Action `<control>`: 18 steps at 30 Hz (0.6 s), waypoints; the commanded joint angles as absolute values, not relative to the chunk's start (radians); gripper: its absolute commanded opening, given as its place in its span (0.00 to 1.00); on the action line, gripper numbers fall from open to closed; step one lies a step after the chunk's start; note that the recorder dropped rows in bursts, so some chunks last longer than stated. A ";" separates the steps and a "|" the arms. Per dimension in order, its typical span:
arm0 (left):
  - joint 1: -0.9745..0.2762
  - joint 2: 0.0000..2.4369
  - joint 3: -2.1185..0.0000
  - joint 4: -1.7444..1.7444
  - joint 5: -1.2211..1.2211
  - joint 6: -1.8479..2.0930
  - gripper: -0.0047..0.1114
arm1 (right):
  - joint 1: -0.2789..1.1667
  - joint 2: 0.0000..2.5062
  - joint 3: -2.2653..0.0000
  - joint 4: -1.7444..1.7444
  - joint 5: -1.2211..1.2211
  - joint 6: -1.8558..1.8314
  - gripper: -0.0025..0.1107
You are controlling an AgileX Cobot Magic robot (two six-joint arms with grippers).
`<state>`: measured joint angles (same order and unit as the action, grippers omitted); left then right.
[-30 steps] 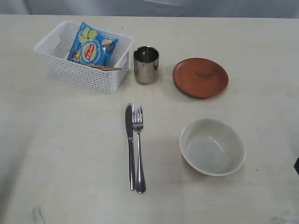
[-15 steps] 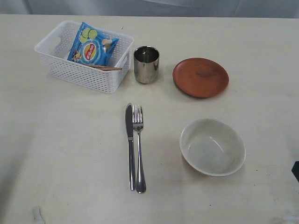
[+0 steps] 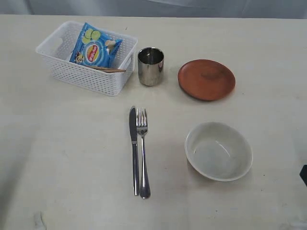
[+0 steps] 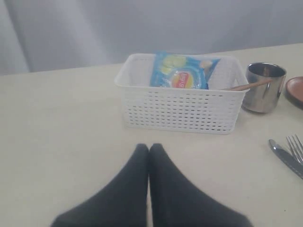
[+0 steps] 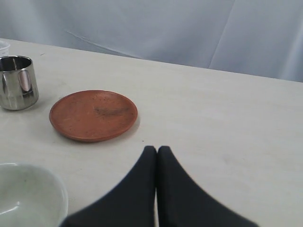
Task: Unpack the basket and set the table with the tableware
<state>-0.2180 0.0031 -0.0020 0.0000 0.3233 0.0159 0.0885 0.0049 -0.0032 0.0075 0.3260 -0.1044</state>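
Observation:
The white basket [image 3: 86, 60] [image 4: 182, 101] stands at the table's [image 3: 72, 153] far left, holding a blue chip bag [image 3: 96, 47] [image 4: 182, 71] and a brown wooden utensil handle [image 3: 109, 70] [image 4: 242, 86]. Beside it stands the steel cup [image 3: 150, 66] [image 4: 264, 87] [image 5: 17, 82], then the brown plate [image 3: 206, 79] [image 5: 93, 115]. Knife [image 3: 134, 146] and fork [image 3: 142, 151] lie side by side mid-table. The cream bowl [image 3: 218, 151] [image 5: 28, 198] sits at the right. My left gripper [image 4: 148, 147] is shut and empty, short of the basket. My right gripper [image 5: 156, 149] is shut and empty, well short of the plate.
A grey backdrop [image 5: 165, 28] runs along the table's far edge. A dark bit of the right arm [image 3: 304, 175] shows at the right border of the exterior view.

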 commanded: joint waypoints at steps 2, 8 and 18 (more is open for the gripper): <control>-0.216 0.000 0.000 0.000 0.320 0.013 0.04 | 0.083 0.000 0.000 0.000 0.324 -0.095 0.02; -0.216 0.000 0.000 -0.054 0.224 -0.015 0.04 | 0.083 0.000 0.000 0.000 0.324 -0.095 0.02; -0.216 0.000 0.000 -0.192 -0.444 -0.240 0.04 | 0.083 0.000 0.000 0.000 0.324 -0.095 0.02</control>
